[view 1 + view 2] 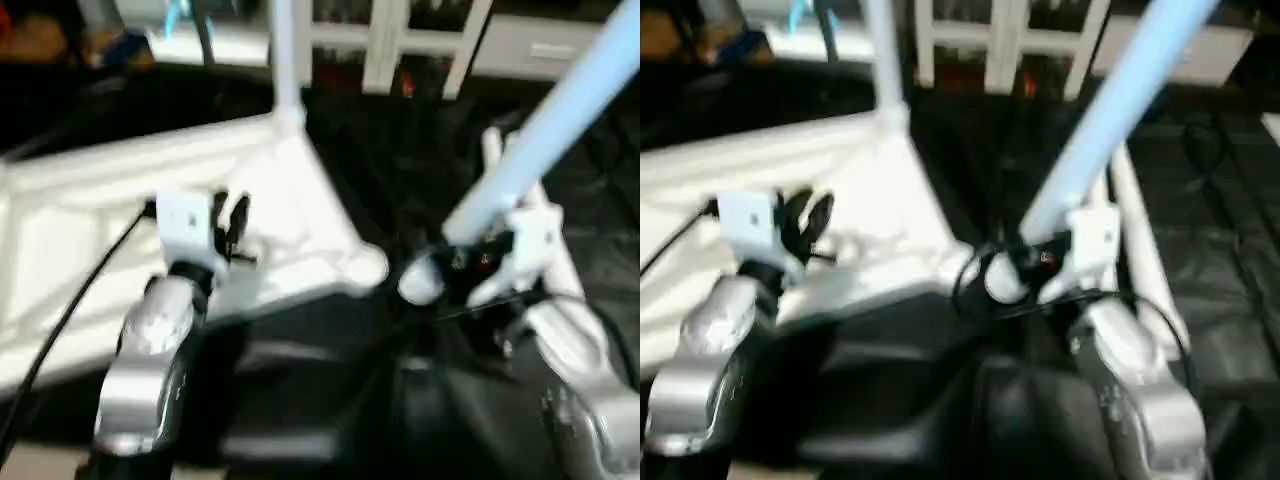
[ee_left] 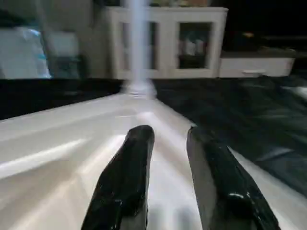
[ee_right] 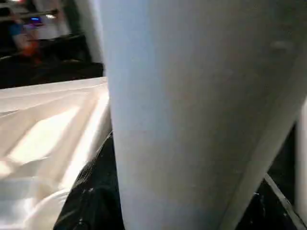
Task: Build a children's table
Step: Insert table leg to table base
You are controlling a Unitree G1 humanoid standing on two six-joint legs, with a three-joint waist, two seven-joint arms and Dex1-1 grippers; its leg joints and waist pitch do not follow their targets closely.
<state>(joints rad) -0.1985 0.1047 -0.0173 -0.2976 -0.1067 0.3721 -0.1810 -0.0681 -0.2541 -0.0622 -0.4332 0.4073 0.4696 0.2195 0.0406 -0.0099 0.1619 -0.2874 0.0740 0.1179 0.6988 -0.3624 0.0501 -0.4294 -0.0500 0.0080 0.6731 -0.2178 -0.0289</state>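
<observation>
The children's table's white tabletop (image 1: 90, 220) lies underside up on the black cloth, at the left. One white leg (image 1: 287, 60) stands upright in its far corner socket. My left gripper (image 1: 232, 228) hovers over the ribbed underside, its black fingers (image 2: 129, 177) open with nothing between them. My right gripper (image 1: 480, 262) is shut on a second leg (image 1: 545, 130), which tilts up and away to the right. That leg's lower end sits just right of the near corner socket (image 1: 368, 268). In the right wrist view the held leg (image 3: 192, 110) is very close, with a black finger (image 3: 91, 191) beside it.
Another white leg (image 1: 1140, 230) lies on the black-draped work table (image 1: 400, 160), to the right of my right gripper. A white cabinet with glass doors (image 1: 400, 40) stands behind the table. A black cable (image 1: 70, 310) runs along my left forearm.
</observation>
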